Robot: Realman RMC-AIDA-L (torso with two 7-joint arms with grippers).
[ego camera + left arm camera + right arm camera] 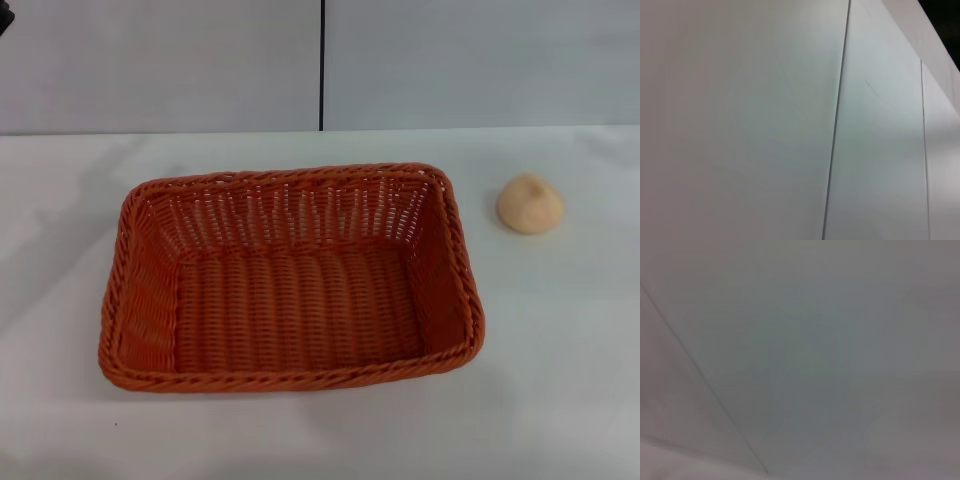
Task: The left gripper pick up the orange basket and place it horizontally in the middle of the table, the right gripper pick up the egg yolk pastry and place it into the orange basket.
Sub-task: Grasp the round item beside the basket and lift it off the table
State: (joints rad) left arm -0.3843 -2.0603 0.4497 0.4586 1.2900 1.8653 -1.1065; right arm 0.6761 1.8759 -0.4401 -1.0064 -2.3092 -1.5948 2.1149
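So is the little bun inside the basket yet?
No. The egg yolk pastry sits on the table, beside the empty orange basket.

1. Orange-red all over the orange basket [290, 290] at centre frame in the head view, in a woven wicker pattern: fine horizontal ribbing across the floor, vertical slats with pale gaps showing through the far wall, a twisted braid along the rim.
2. Pale beige-peach on the egg yolk pastry [530, 204] at right of the frame, slightly darker at the crease on top.
3. Plain white across the table [560, 360], unpatterned, with soft grey shadow beside the basket.
4. Light grey on the wall panels [160, 60] along the top, split by a thin dark vertical seam.
5. Same pale grey panels with thin dark seams [837, 120] in the left wrist view; grey with a thin dark diagonal seam at left in the right wrist view.
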